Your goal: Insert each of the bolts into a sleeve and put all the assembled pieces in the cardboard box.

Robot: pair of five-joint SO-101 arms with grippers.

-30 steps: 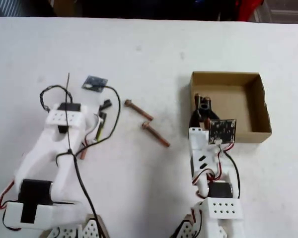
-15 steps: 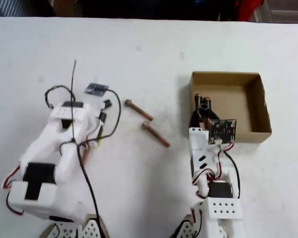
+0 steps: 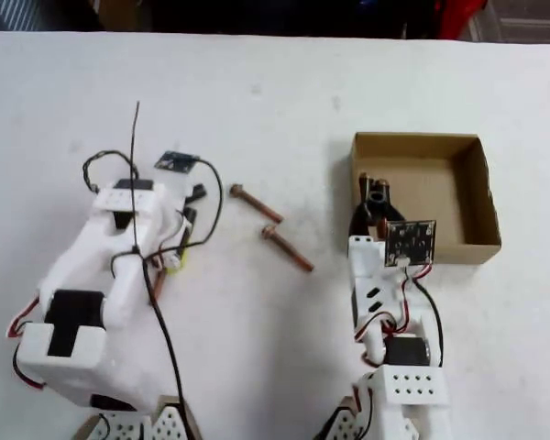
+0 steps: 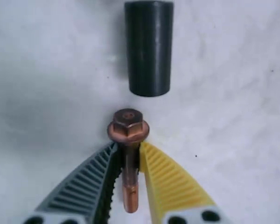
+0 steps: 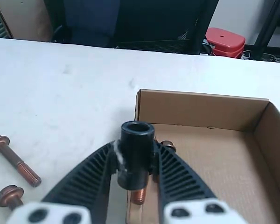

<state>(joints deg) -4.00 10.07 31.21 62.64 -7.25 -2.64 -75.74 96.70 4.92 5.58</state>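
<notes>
Clamping bolt (image 4: 128, 154) in left fingers (image 4: 170, 182), head facing sleeve (image 4: 148, 46); align shank with bore; right fingers (image 5: 177, 177) grasp second sleeve (image 5: 134, 154) at cardboard box (image 5: 214, 112).

copper bolt (image 4: 129, 161), blk sleeve (image 5: 136, 154) – brown box (image 5: 200, 109)

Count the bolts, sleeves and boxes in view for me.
Bolts: 4 (two loose, one in the left tool, one by the right tool)
Sleeves: 2 (one on the table, one in the right tool)
Cardboard box: 1
Total: 7
</notes>
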